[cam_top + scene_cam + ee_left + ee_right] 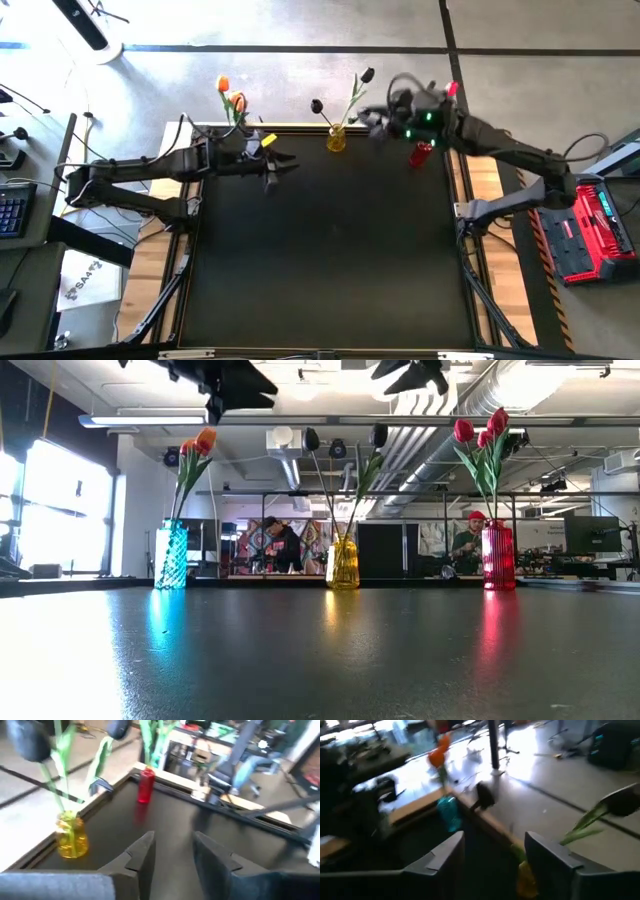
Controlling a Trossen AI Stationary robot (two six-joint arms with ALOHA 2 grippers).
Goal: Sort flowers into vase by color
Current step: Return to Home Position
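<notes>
Nearest you, the surface carries no loose flower, so the sorting looks finished; only bringing the arms home seems left. Farther back, your left gripper hangs above the surface just short of its far edge, between the teal vase and the yellow vase, jaws apart and holding nothing. Your right gripper hangs high just beside the yellow vase, on the side of the red vase, jaws likewise apart and bare. Along the far edge, the orange flowers stand in the teal vase, the black flowers in the yellow, the red flowers in the red. No stem touches either pair of jaws.
</notes>
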